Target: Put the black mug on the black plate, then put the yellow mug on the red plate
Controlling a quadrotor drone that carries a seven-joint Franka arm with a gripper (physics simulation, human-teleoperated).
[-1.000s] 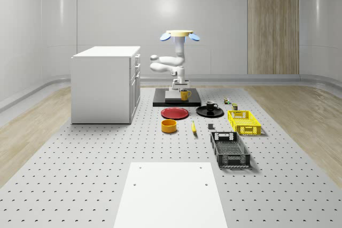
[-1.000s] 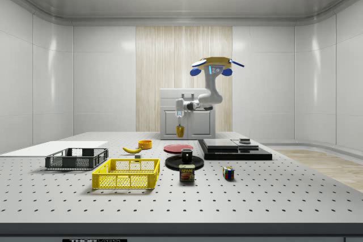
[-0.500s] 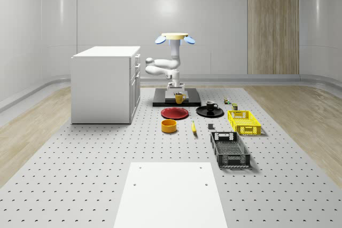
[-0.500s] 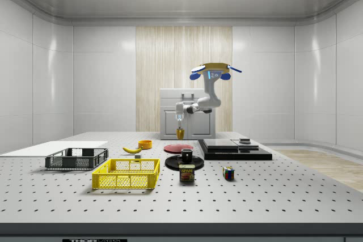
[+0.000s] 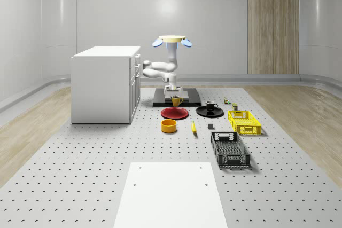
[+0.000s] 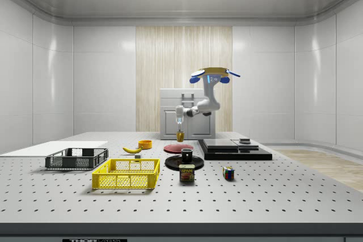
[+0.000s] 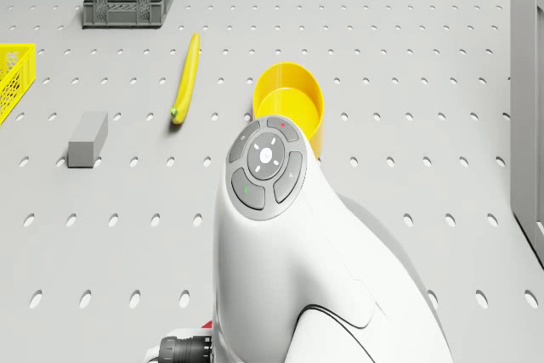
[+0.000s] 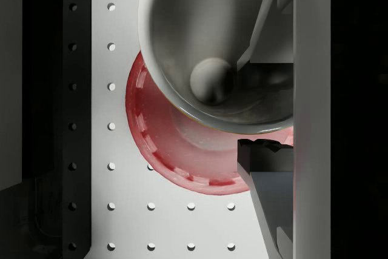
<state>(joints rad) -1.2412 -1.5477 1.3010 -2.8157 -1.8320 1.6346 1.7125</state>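
Observation:
My gripper [image 5: 173, 92] is shut on the yellow mug [image 5: 176, 100], which hangs just above the middle of the red plate [image 5: 175, 113]. In the side view the yellow mug [image 6: 180, 136] hangs a little above the red plate [image 6: 178, 148]. The wrist view looks into the mug [image 8: 212, 47], with a finger [image 8: 270, 174] on its rim and the red plate [image 8: 173, 150] beneath. The black mug [image 5: 211, 105] stands on the black plate [image 5: 203, 114]. The drone [image 5: 171, 40] hovers over the black platform [image 5: 188, 100].
A white cabinet [image 5: 107, 84] stands at the whole-scene view's left. In front of the plates lie a yellow bowl [image 5: 169, 125], a banana [image 5: 193, 127], a grey block [image 5: 211, 127], a yellow crate [image 5: 244, 122] and a grey crate [image 5: 230, 149]. A can [image 6: 186, 173] and a cube [image 6: 228, 173] sit nearby.
The drone and arm have shifted to the whole-scene view's left and come lower, carrying the yellow mug to above the middle of the red plate.

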